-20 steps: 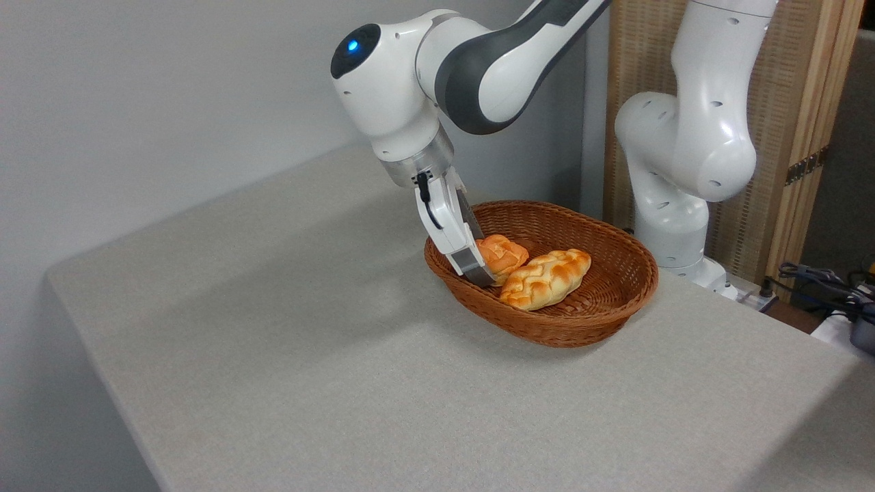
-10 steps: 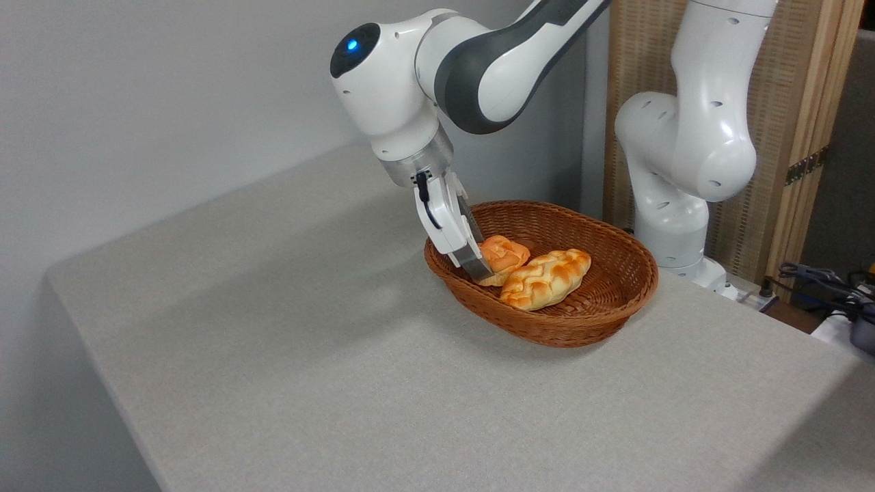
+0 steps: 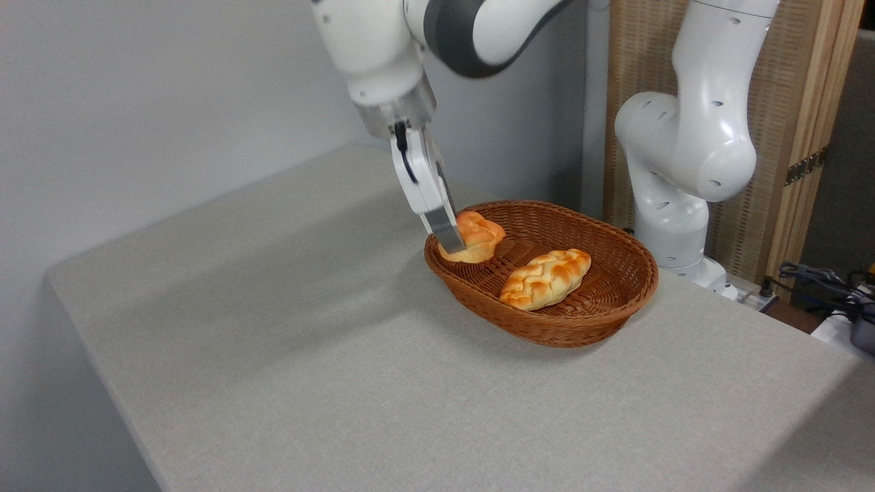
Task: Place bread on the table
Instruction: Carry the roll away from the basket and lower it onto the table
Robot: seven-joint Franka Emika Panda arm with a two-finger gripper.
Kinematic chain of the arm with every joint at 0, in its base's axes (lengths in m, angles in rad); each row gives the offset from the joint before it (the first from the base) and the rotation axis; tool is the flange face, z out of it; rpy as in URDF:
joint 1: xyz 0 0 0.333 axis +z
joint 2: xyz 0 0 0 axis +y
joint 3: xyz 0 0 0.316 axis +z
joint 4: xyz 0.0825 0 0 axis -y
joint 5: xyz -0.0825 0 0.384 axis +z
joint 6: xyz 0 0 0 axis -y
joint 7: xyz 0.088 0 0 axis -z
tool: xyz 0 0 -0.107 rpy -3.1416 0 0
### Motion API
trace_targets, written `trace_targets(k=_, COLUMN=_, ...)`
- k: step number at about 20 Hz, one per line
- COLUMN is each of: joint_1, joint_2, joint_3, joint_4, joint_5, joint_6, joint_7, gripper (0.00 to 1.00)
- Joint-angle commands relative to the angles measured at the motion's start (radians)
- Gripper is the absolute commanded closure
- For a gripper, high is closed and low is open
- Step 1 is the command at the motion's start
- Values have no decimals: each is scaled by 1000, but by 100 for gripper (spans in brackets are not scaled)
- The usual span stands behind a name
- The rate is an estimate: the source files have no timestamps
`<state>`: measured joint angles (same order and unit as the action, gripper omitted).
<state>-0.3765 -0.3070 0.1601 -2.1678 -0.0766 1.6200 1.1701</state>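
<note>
No brand, label or writing could be read on anything in view. The one container was a brown woven wicker basket (image 3: 601, 301), an oval standing on the light grey speckled worktop (image 3: 287, 355) toward the far right, at about two o'clock from the worktop's middle. Inside it lay a pale braided oval loaf (image 3: 545, 277), resting on the basket floor toward the five o'clock side of the basket's interior. The bread (image 3: 473, 236), a small round orange-golden bun with a lumpy top, was not lying on the basket floor: it hung above the basket's rim at the nine o'clock end, tilted, with its paler underside showing just over the wicker edge. The hand (image 3: 451, 240) was clenched on the bread, one grey finger (image 3: 443, 231) pressed against the bun's near face while the other finger was hidden behind it. The white arm came down from twelve o'clock, its wrist slanting toward the basket. The bread and the loaf were apart, with bare wicker between them. The arm's white base stood at three o'clock from the basket, before a slatted wooden screen (image 3: 806, 137), and cables (image 3: 820, 283) lay at the far right edge
</note>
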Motion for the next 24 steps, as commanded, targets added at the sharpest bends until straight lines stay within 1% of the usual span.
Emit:
trace_targets(k=1, joint_1=-5, joint_2=58, joint_3=55, joint_4=124, joint_5=-2, joint_6=-16, joint_7=42, gripper=35)
trace_targets(k=3, joint_1=1, joint_2=152, joint_3=61, joint_4=218, joint_5=-3, joint_6=12, joint_7=65, gripper=35)
trace_targets(k=4, joint_1=1, joint_2=184, joint_3=75, joint_4=256, joint_5=-6, joint_6=35, joint_7=65, gripper=35)
trace_targets(k=6, joint_1=1, joint_2=226, joint_3=85, joint_4=289, joint_5=-31, joint_6=107, joint_7=65, gripper=33)
trace_targets(k=7, joint_1=1, joint_2=247, joint_3=84, joint_4=299, joint_5=-37, joint_6=141, joint_7=62, gripper=25)
trace_targets(k=8, joint_1=1, joint_2=275, joint_3=79, joint_4=312, joint_5=-35, joint_6=161, joint_7=57, gripper=3)
trace_targets(k=9, joint_1=-1, joint_2=308, joint_3=75, joint_4=330, joint_5=-35, joint_6=181, joint_7=54, gripper=0)
trace_targets(k=12, joint_1=-10, joint_2=362, joint_3=67, joint_4=347, joint_5=-37, joint_6=213, joint_7=59, gripper=0)
trace_targets(k=13, joint_1=-13, joint_2=380, joint_3=58, joint_4=347, joint_5=-37, joint_6=213, joint_7=59, gripper=0)
trace_targets(k=14, joint_1=-13, joint_2=400, joint_3=32, joint_4=349, joint_5=-37, joint_6=213, joint_7=57, gripper=0)
trace_targets(k=16, joint_1=-13, joint_2=422, joint_3=21, joint_4=349, joint_5=-32, joint_6=216, joint_7=57, gripper=0)
trace_targets(k=21, joint_1=-12, joint_2=410, joint_3=19, joint_4=355, joint_5=-34, joint_6=215, joint_7=51, gripper=0)
trace_targets(k=23, joint_1=-1, joint_2=369, joint_3=30, joint_4=378, joint_5=-34, joint_6=212, joint_7=37, gripper=0)
trace_targets(k=24, joint_1=1, joint_2=349, joint_3=38, joint_4=382, joint_5=-32, joint_6=212, joint_7=11, gripper=0)
